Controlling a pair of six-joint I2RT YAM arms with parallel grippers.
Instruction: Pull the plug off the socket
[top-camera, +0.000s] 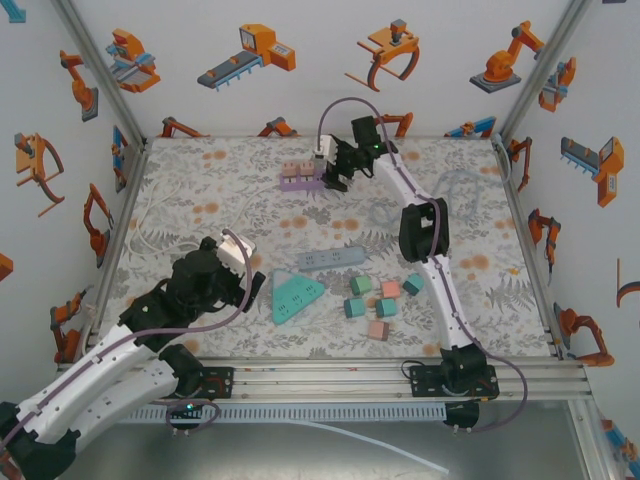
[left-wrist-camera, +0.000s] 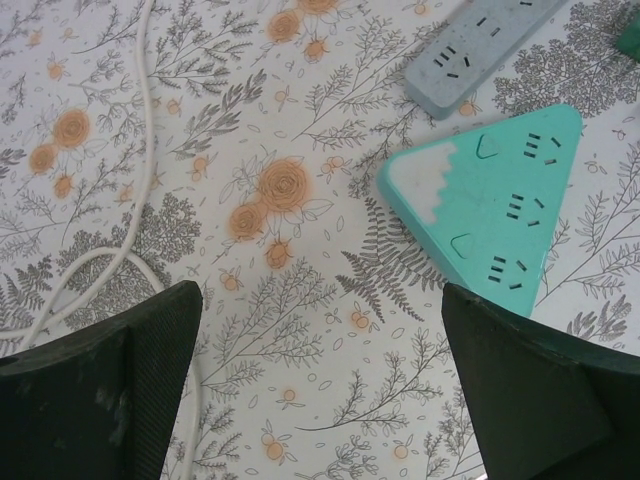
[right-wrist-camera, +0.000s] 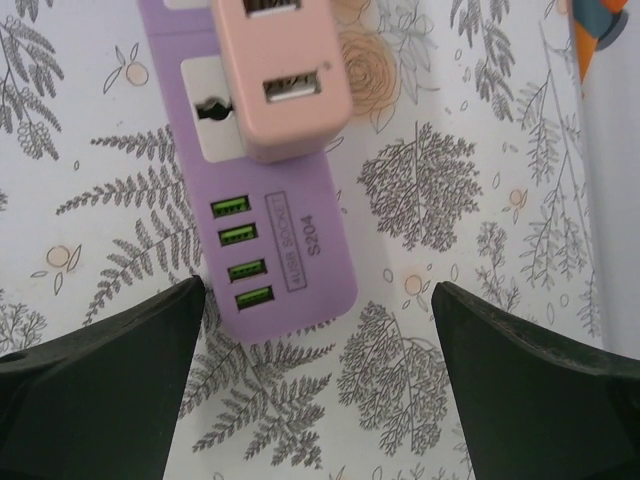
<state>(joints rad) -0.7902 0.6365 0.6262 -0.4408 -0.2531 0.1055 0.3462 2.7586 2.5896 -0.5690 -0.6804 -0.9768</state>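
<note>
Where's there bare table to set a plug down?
Bare cloth lies left of the purple strip, toward the left wall, and between the coloured cubes and the right wall. The middle is crowded: grey strip, teal triangular strip, cubes.

Robotics lab test cell: an enclosed tabletop rig.

Enclosure: bare aluminium frame posts (top-camera: 100, 68) at the corners, with white wall panels (top-camera: 250, 100) on three sides printed with orange-and-blue cartoon industrial robots and claws. Work surface: one table (top-camera: 200, 190) under a floral-print covering. Fixed equipment: two white-and-black robot arms, the left arm (top-camera: 110, 375) and the right arm (top-camera: 432, 260), bolted to a slotted metal rail (top-camera: 330, 377) along the near edge, with a slotted cable duct (top-camera: 330, 412) just below it and lilac cabling looped along both arms. Items laid out on the covering: purple power strip (top-camera: 300, 182), grey power strip (top-camera: 330, 259), teal triangular power strip (top-camera: 295, 297), and a cluster of small coloured blocks (top-camera: 380, 305).
</note>
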